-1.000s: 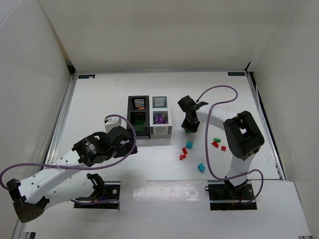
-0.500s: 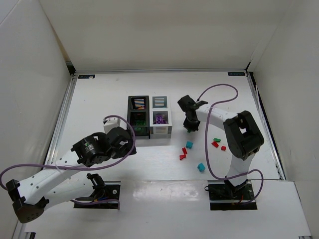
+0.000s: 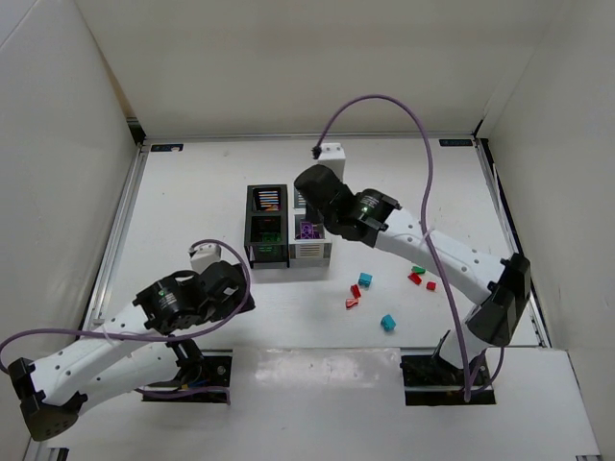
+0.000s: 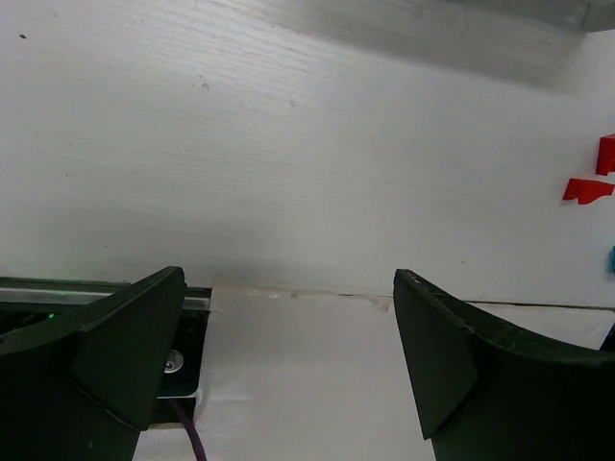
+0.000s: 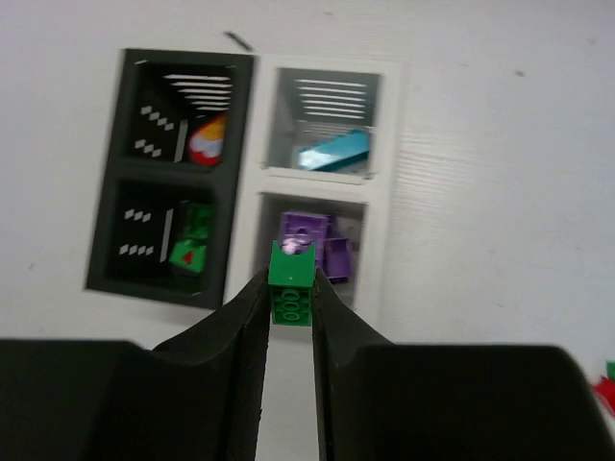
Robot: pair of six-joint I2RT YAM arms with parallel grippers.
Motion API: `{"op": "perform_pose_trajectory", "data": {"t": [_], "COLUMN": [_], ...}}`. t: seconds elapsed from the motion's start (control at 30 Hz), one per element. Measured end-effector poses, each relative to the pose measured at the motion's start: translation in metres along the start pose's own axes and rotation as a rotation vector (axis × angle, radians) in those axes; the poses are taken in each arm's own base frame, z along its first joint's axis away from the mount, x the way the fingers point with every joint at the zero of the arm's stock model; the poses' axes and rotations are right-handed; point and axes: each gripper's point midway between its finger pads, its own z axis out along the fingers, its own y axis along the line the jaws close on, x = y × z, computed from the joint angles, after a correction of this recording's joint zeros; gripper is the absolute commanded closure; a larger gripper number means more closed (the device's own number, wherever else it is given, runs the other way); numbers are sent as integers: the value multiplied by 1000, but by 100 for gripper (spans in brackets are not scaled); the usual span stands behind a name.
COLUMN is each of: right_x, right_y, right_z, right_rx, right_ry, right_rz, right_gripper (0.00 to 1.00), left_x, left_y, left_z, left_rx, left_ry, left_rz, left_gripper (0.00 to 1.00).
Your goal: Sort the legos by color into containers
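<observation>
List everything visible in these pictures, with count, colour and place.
bins: four, two black, two white, joined on table
red brick: one, far black bin
green bricks: about two, near black bin
teal brick: one, far white bin
purple bricks: several, near white bin
loose bricks: four red, two teal, one green, right of bins
held brick: one, green, over bins
left end effector: open, empty
right end effector: shut on held brick

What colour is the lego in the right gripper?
Green. The lego in the right gripper shows best in the right wrist view.

red lego [image 4: 606, 154] cut by edge | far white bin [image 3: 300, 209] half-hidden
</observation>
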Motion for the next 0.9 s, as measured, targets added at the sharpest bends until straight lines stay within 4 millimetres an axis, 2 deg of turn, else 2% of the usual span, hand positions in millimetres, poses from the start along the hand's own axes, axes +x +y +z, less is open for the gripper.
{"op": "perform_pose_trajectory", "data": {"t": [0.07,0.13,0.33,0.43,0.47,0.5,0.67,0.9], "right_x": [-2,0,27,40,44,47,62,53], "right_y": [22,41,90,110,115,118,126,123], "right_z": [-5,-2,31,43,46,48,52,53], "right_rx": [-71,-122,-246,-303,-319,-332,-373,-381], "right_ry": [-7,5,88,129,143,154,205,206], "right_rz": [-40,-76,-176,-201,-206,-208,-217,-194], "right_gripper": [82,82,82,73,64,57,40,37], "left_x": [2,4,11,16,17,17,18,20], "left_y": [1,1,6,8,9,9,8,9], "left_z": [1,1,3,4,4,3,3,6], "left_rx": [-4,-5,0,4,5,9,8,-11], "left_ry": [7,12,31,42,44,46,52,62], "left_rz": [-10,-19,-39,-48,-50,-52,-51,-38], "left_gripper": [0,0,0,0,0,0,0,0]}}
